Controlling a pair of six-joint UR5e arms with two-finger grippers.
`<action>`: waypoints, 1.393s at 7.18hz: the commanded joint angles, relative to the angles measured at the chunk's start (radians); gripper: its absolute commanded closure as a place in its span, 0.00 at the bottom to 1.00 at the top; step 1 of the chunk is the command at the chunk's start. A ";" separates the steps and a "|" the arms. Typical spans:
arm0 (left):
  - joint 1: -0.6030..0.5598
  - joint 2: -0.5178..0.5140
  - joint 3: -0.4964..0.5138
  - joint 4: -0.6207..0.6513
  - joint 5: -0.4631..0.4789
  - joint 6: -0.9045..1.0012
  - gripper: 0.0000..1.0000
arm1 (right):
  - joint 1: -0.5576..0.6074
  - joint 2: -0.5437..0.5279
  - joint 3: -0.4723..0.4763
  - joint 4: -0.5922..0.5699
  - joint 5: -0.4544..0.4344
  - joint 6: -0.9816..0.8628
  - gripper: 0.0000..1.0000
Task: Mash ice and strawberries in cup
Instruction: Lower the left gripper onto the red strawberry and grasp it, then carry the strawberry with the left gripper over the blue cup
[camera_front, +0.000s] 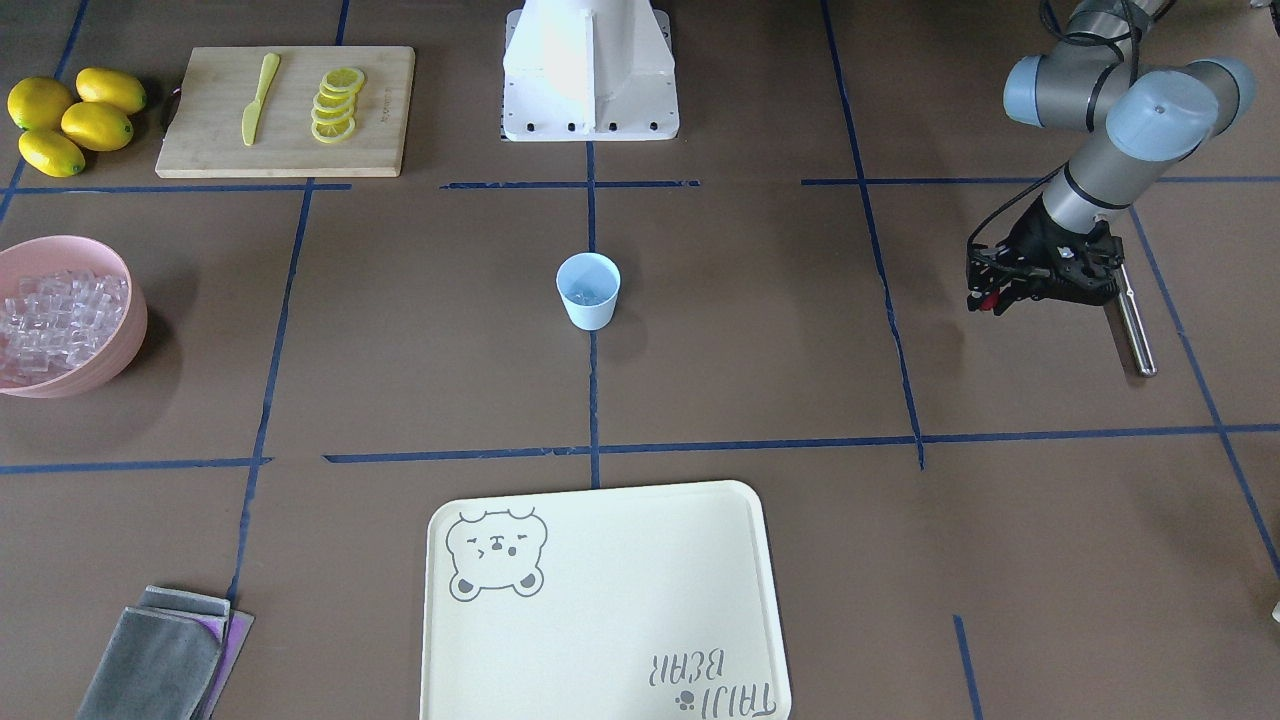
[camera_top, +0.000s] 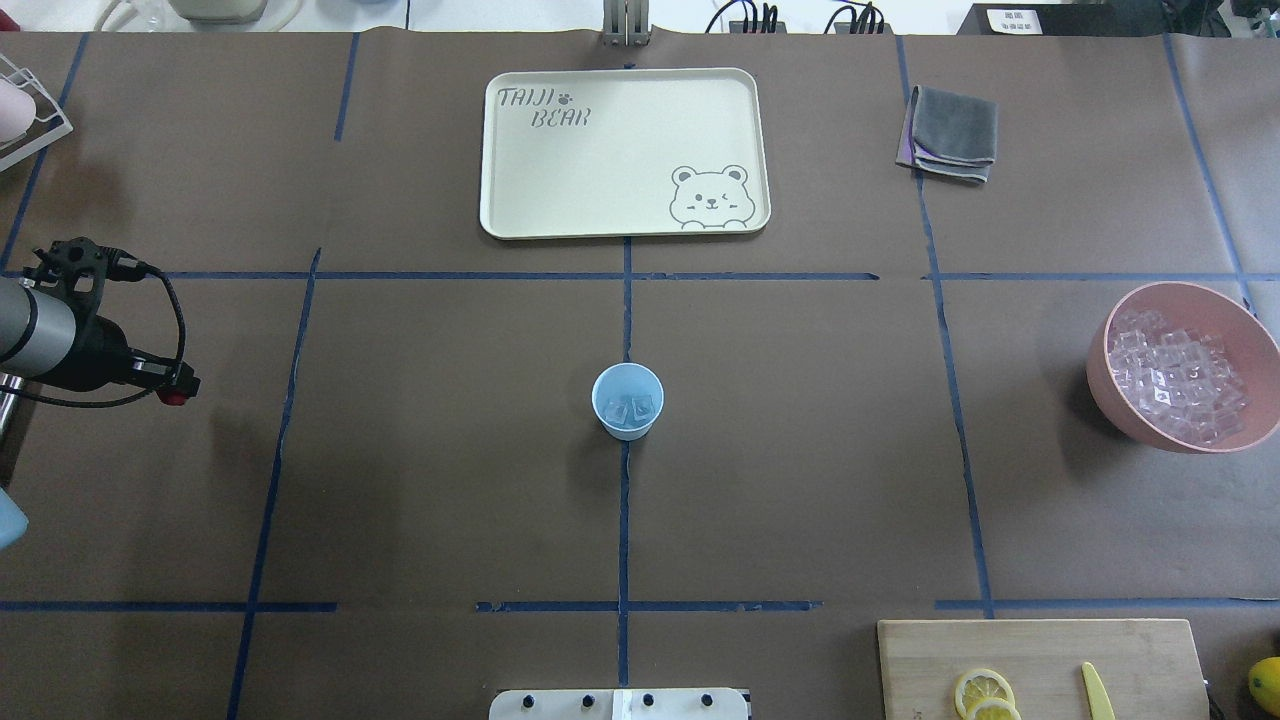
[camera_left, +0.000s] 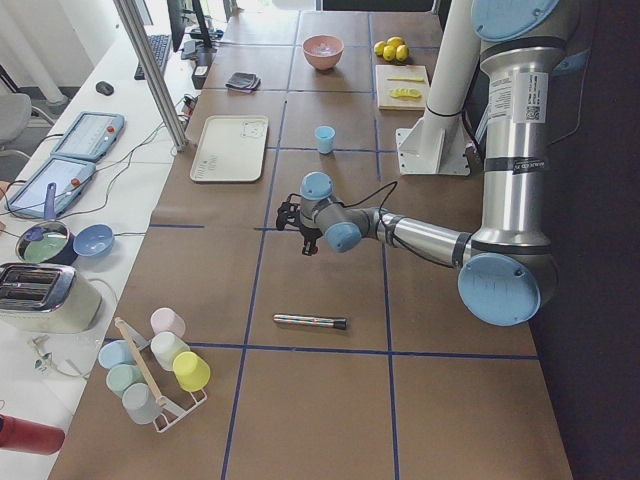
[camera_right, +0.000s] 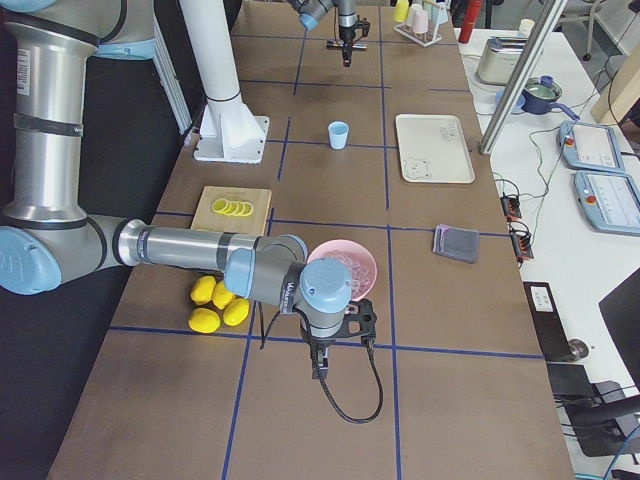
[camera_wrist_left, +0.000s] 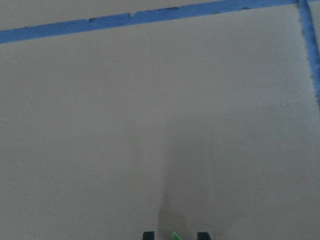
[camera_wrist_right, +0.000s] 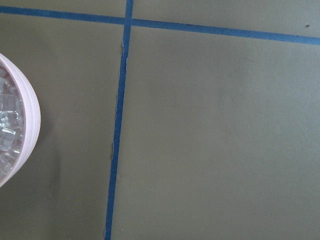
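**Mashing task, early stage.** The cup is standing upright at the centre of the overhead view on the desk, and a few cubes of ice are already lying inside it. The left claw, at the right of the front-facing view and well apart from the cup, is hovering above the desk and appears to be pinching a small red object at its tips. A speck of green is showing between the tips in the left wrist view, so this object is judged to be the strawberry, not yet in the cup. The right claw is hanging well above the desk near the pink bowl of spare cubes, at the lower middle of the right side view. Whether it is spread or pressed together cannot be told. A metal rod, probably the masher, is lying on the desk near the left claw. Remaining: carrying the strawberry to the cup, dropping it in, taking up the rod and mashing
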 joint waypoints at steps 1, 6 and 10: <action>-0.006 -0.093 -0.221 0.352 0.000 0.001 1.00 | 0.000 -0.001 0.006 0.002 0.000 0.000 0.00; 0.175 -0.678 -0.267 0.867 0.095 -0.364 1.00 | 0.000 -0.001 0.006 0.018 -0.002 0.000 0.00; 0.370 -0.941 0.058 0.789 0.312 -0.594 1.00 | 0.000 -0.001 0.006 0.018 -0.002 0.000 0.00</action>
